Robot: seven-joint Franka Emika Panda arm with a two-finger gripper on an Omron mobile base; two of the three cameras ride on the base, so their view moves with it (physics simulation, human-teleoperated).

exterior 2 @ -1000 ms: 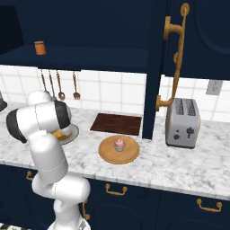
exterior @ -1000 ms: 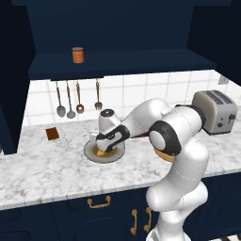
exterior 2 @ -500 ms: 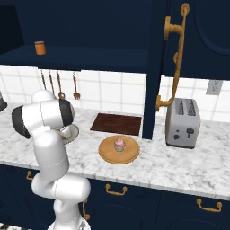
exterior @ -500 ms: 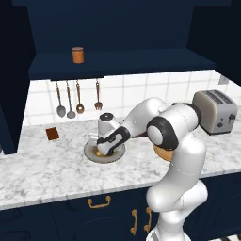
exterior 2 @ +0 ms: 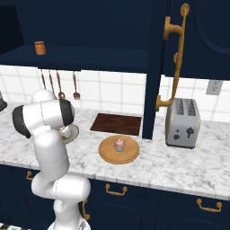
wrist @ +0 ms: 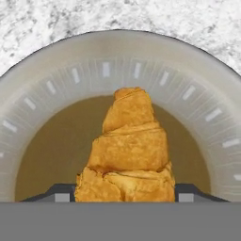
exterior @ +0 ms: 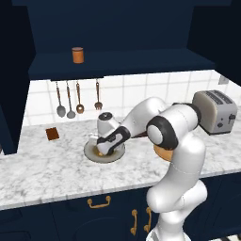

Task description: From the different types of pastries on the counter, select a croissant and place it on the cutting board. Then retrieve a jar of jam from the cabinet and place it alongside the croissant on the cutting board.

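The golden croissant [wrist: 129, 150] lies in a round grey plate [wrist: 117, 52] on the marbled counter [exterior: 47, 174]. My gripper [wrist: 124, 194] is down over that plate [exterior: 92, 153], its two dark fingertips pressed against the croissant's left and right sides. From the left base camera the gripper [exterior: 104, 148] hides most of the croissant. The dark brown cutting board [exterior 2: 117, 123] lies bare against the tiled wall, to the right of the plate. The orange-brown jar of jam [exterior: 77, 55] stands on the navy cabinet's shelf [exterior: 117, 63], up and to the left.
A pink-frosted cupcake [exterior 2: 119, 144] sits on a round wooden plate [exterior 2: 108, 155] in front of the cutting board. A small brown square [exterior: 52, 134] lies left of the grey plate. Utensils [exterior: 70, 99] hang on the wall. A toaster [exterior 2: 182, 122] stands at the right.
The hand has sunk a little lower over the plate, and the fingers have closed in onto the croissant's sides.
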